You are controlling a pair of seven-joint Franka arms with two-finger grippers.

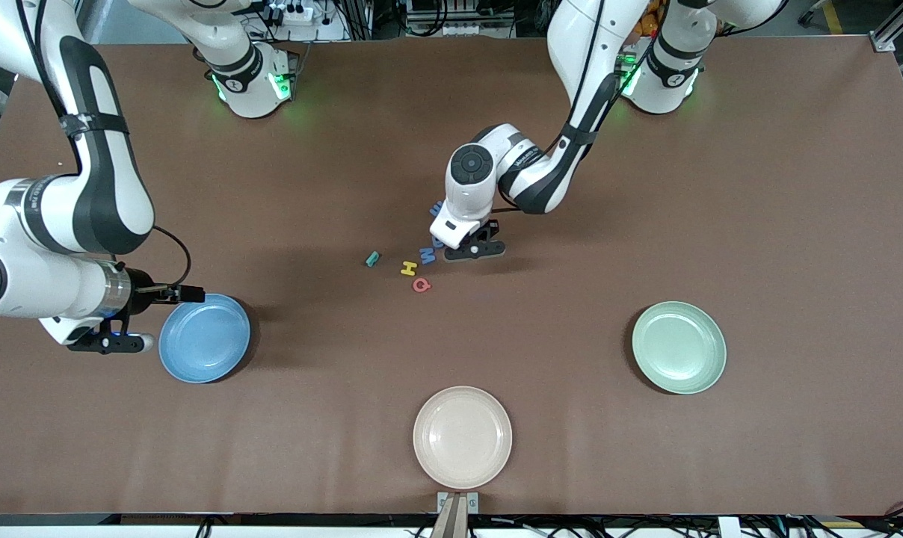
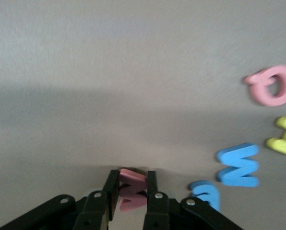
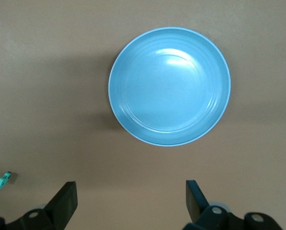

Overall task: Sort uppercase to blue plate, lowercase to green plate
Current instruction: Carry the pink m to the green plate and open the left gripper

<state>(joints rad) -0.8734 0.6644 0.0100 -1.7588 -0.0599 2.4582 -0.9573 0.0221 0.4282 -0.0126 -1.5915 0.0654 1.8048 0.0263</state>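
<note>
The red w (image 2: 132, 188) is sitting on the surface (image 1: 646, 187) in the letter cluster near mid-table, pinched between the two fingers (image 2: 111, 194) of the left claw (image 1: 472, 246), which is clamping it. Just beside it a blue a (image 2: 206, 193) is lying, then the blue M (image 1: 427, 255), the yellow H (image 1: 409, 268) and the red Q (image 1: 421, 285), each a little nearer to the front camera than the one before. The teal R (image 1: 373, 258) is lying apart from these, toward the right arm's end. Another blue letter (image 1: 436, 208) is peeking out beside the left wrist, mostly hidden by it.

The blue plate (image 1: 205, 338) is sitting toward the right arm's end, the green plate (image 1: 679, 347) toward the left arm's end, and a cream plate (image 1: 463, 437) between them, nearest to the front camera. All three are holding nothing.

The left arm is reaching from its base down to the cluster, wrist bent steeply, claw pointing at the surface. The right arm is waiting, folded at its end of the table, its claw (image 1: 111, 344) hanging beside the blue plate with fingers (image 3: 64, 203) spread wide, gripping nothing.
</note>
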